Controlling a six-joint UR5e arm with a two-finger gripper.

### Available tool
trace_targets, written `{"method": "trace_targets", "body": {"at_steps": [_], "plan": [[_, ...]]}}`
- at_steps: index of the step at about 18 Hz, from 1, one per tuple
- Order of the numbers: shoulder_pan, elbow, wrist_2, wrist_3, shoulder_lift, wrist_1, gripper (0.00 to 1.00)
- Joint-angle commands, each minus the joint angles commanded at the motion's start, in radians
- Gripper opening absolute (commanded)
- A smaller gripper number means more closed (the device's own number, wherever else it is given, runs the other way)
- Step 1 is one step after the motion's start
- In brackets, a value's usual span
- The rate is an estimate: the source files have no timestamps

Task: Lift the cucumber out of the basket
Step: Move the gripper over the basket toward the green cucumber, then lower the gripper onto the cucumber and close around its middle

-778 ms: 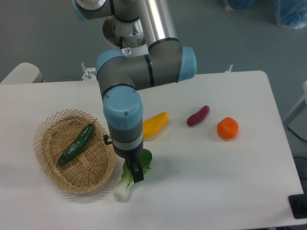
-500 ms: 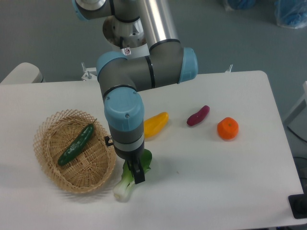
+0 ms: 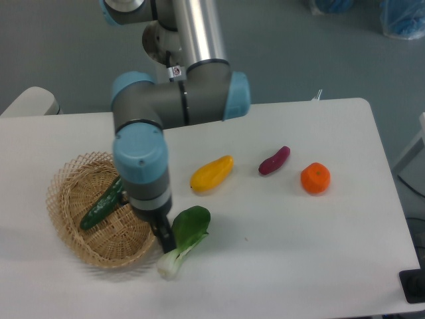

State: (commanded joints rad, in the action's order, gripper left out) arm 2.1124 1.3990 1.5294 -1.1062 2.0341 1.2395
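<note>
The cucumber [image 3: 103, 205] lies inside the basket [image 3: 70, 229], its long axis running diagonally from lower left up toward the arm, upper end tucked behind the wrist. The hand [image 3: 163, 234] hangs over the basket's right rim, just beside the bok choy [image 3: 183, 238] (whether its fingers are spread or pressed together, I cannot tell), holding nothing visible above the table [image 3: 299, 252].

The arm reaches down from the counter's far edge, its silver upper tube dropping to a grey elbow with blue caps. From there a grey link runs toward the counter's left side, ending in a blue-capped wrist that points straight down. The dark end effector [image 3: 163, 238] hangs below the wrist, well above the counter; whether its jaws are parted cannot be made out.
</note>
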Motion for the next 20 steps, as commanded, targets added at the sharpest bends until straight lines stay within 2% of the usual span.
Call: {"method": "trace_targets", "body": {"at_steps": [3, 6, 9, 11, 13, 18, 20], "plan": [[-0.038, 0.032, -0.002, 0.016, -0.018, 0.000, 1.00], [-0.057, 0.116, 0.000, 0.080, -0.058, -0.015, 1.00], [-0.057, 0.247, -0.002, 0.134, -0.109, -0.165, 1.00], [-0.057, 0.319, -0.002, 0.193, -0.133, -0.236, 1.00], [-0.058, 0.342, 0.002, 0.308, -0.134, -0.267, 1.00], [-0.094, 0.374, 0.021, 0.564, -0.130, -0.296, 1.00], [-0.110, 0.377, 0.044, 0.618, -0.124, -0.299, 1.00]]}}
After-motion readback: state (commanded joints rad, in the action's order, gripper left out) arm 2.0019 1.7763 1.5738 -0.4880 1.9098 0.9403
